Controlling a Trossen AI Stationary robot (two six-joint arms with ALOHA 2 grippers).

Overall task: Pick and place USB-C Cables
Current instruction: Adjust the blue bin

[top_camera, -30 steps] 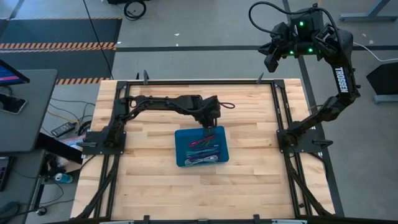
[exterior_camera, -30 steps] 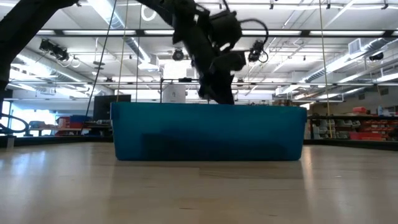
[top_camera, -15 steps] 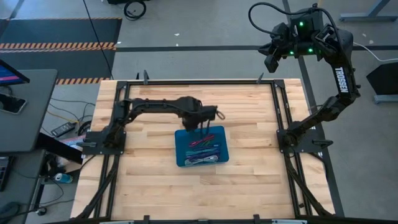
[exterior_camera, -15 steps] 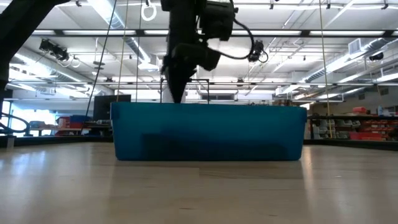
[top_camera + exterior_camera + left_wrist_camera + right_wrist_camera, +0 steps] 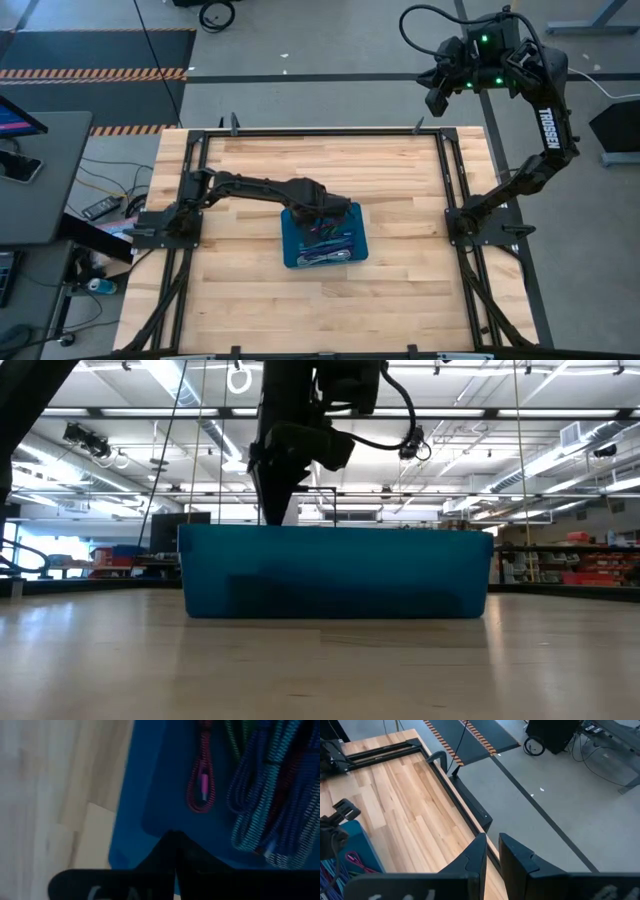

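Observation:
A blue bin (image 5: pixel 290 255) sits mid-table and holds the USB-C cables (image 5: pixel 328 242) in a loose pile on its floor. The left wrist view shows a magenta cable (image 5: pixel 201 785) lying alone beside a tangle of teal and blue-purple cables (image 5: pixel 265 795). My left gripper (image 5: pixel 318 222) is shut and points down over the bin's far left part, its tips (image 5: pixel 175 840) above bare bin floor beside the magenta cable. In the low view it dips behind the bin wall (image 5: pixel 335 575). My right gripper (image 5: pixel 437 100) waits raised beyond the table's far right corner, open by a narrow gap (image 5: pixel 492 842).
The black frame rails (image 5: pixel 440 160) run along the table's edges. Bare wood (image 5: pixel 400 200) lies around the bin on all sides. Beyond the far edge are the floor and a striped mat (image 5: pixel 470 735).
My left gripper has moved from near the middle of the bin's far edge toward the table's left and near edges, ending over the bin's far left part. It has stayed shut. The cables and the bin have not moved.

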